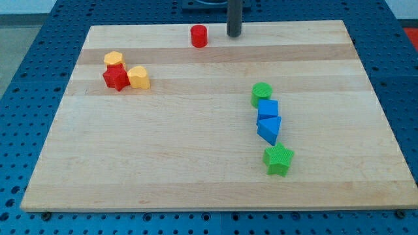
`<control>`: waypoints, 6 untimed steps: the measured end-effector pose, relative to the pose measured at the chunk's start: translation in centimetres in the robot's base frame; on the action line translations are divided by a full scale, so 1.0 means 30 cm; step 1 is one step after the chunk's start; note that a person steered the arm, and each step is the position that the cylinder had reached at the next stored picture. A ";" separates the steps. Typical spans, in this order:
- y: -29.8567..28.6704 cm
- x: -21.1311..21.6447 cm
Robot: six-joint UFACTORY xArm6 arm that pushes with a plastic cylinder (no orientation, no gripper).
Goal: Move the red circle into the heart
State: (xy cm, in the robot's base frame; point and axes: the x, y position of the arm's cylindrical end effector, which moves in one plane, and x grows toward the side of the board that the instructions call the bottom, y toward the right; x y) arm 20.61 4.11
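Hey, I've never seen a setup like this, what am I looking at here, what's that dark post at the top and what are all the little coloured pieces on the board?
This is a single camera picture looking down at a wooden board; where the camera is mounted is not on record. The dark post is a straight rod on a robot arm. It has no gripper, so it holds nothing and only pushes blocks around. Its tip sits near the view's top edge, just right of the red circle, with a small gap between them.

At the view's left is a tight cluster: a yellow block, a red block and another yellow block, one of them apparently heart-shaped. At the view's right, from the top down, run a green circle, a blue block, a blue triangle and a green star.
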 end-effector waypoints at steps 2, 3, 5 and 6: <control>-0.429 0.206; -0.538 0.281; -0.279 0.091; -0.247 0.239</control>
